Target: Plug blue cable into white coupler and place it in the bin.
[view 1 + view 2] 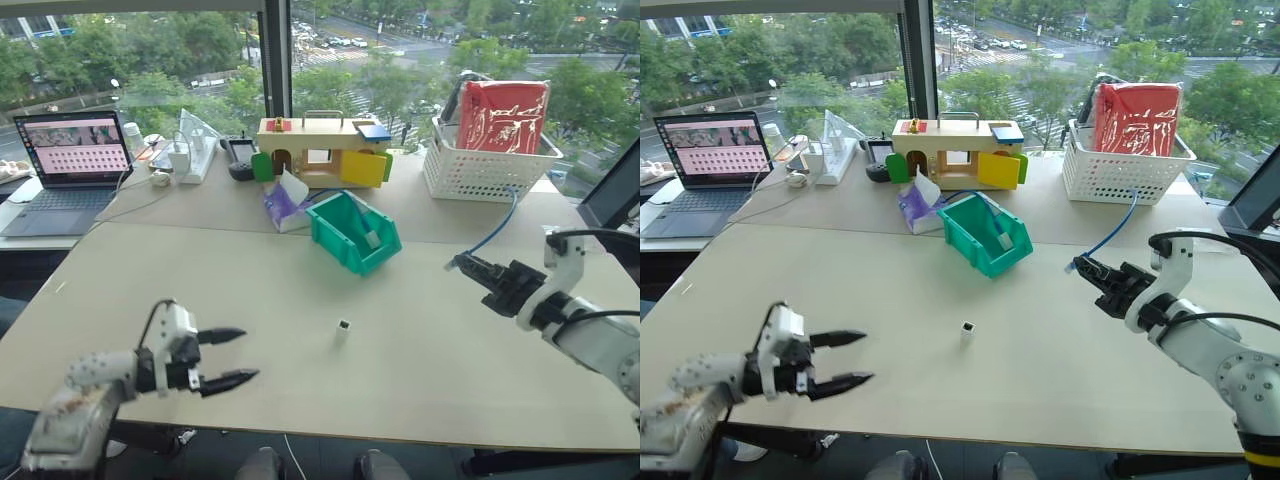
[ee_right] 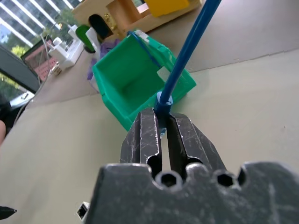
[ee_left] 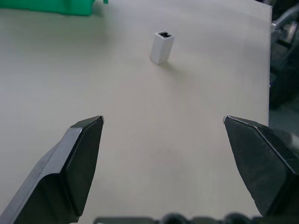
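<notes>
Right end effector (image 1: 468, 264) clamped on thin light-blue cable (image 1: 497, 233). Left end effector (image 1: 232, 356) wide open, empty; tiny white boxy coupler (image 1: 343, 327) at its 2 o'clock on table (image 1: 420, 380). No legible writing.

A pale wooden table (image 1: 200, 290) carries the white coupler (image 1: 343, 327), standing upright alone near its middle. Farther back rest the teal bin (image 1: 352, 232), a wooden toy house (image 1: 320, 150), a white lattice basket (image 1: 485, 170) and an open laptop (image 1: 65, 165).

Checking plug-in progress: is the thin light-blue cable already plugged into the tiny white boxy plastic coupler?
No. The tiny white boxy plastic coupler stands alone on the table, its socket empty, while the thin light-blue cable is clamped in the right tool.
</notes>
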